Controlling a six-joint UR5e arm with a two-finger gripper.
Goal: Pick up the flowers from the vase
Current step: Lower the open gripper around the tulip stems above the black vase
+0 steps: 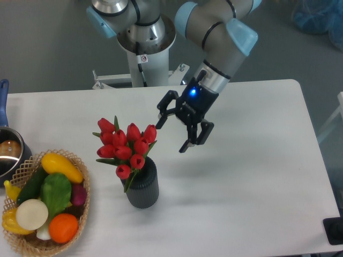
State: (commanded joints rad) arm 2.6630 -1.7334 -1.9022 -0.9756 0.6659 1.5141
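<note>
White bench (257, 176), one arm reaching in from the far side. The gripper (171, 134) hangs above the bench surface, tilted, pointing down and toward the near left. Jaws spread wide, nothing between them. A blue light glows on the gripper body. One finger tip sits just beside the rightmost bud of the flowers (126, 145); whether it touches the bud cannot be told from this angle. The other finger is lower and to the right, over bare bench.

The flowers stand upright in the vase (142, 186), red buds clustered above the mouth, green leaves showing at the edges of the bunch and one leaf hanging down the vase front. The vase is dark grey, ribbed, standing on the bench left of centre, near the front edge.

Left of the vase, apart from it, a woven basket (80, 214) holds vegetables: yellow, green, white, orange and purple pieces. Behind the basket at the left border of the view, a metal pot (8, 155) with a blue handle, partly cut off by the edge.

The arm's base column (144, 48) stands behind the bench at centre.
</note>
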